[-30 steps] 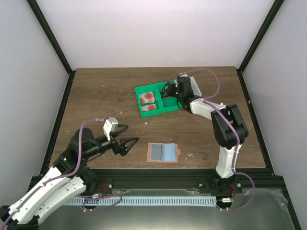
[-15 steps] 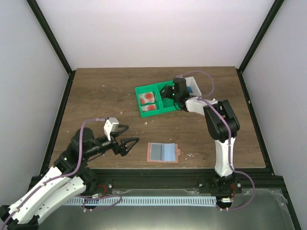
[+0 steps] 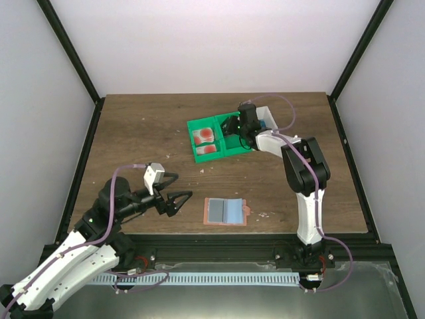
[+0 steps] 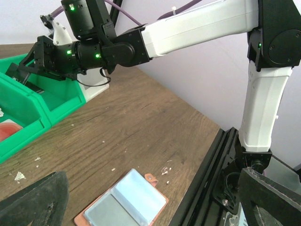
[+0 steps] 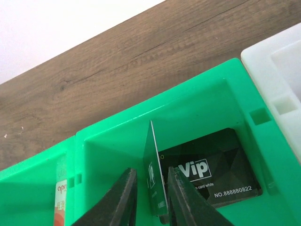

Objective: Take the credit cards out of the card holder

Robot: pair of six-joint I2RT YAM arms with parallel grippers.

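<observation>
1. My right pincer (image 5: 150,173) hangs in the right pocket of the green bin (image 5: 197,101), fingers a little apart
2. A black card (image 5: 153,155) stands on edge between them, with a gap showing on one side; a black card (image 5: 211,174) lies flat beneath
3. Pale cards (image 3: 206,136) with red blots lie in the bin's left pocket
4. The holder (image 3: 224,211) lies open on the table (image 3: 146,133), near the front edge
5. My left pincer (image 3: 180,186) is spread wide just left of the holder, not touching it
</observation>
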